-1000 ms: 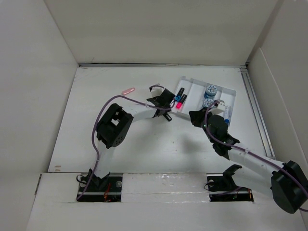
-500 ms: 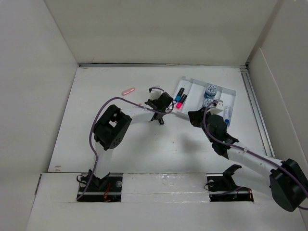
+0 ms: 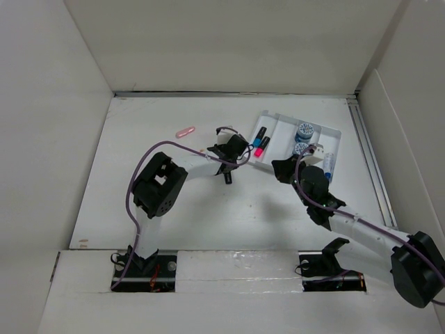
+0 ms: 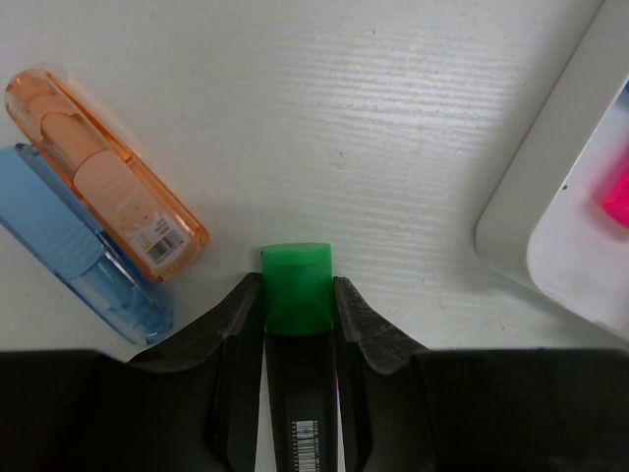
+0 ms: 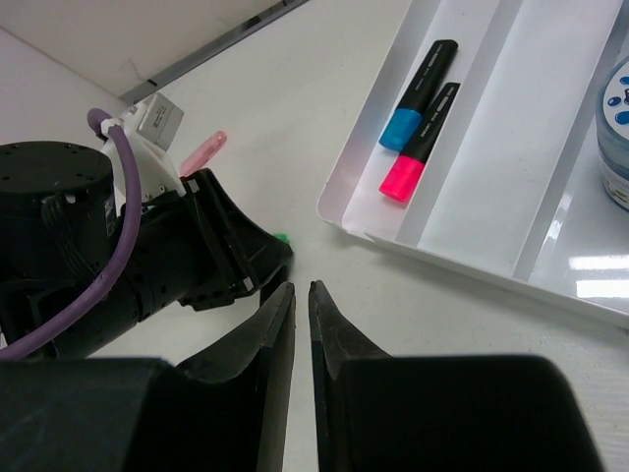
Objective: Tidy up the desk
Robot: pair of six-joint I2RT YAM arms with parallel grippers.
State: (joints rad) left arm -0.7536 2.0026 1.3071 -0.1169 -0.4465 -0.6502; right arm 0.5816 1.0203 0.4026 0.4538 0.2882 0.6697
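White walls stand all around the desk (image 3: 174,216), a big flat white top that lies under both arms. The left gripper (image 4: 296,287) has its fingers squeezed on a green marker (image 4: 299,364), right behind the cap, near the middle of the desk. I think the marker is light, hard and smooth, so it could slip. The black body is the best place to hold. Just beside it lie an orange highlighter (image 4: 103,172) and a blue one (image 4: 79,261). The white tray (image 4: 531,226) is to the right. The right gripper (image 5: 302,295) is almost closed, holds nothing and hangs near the tray.
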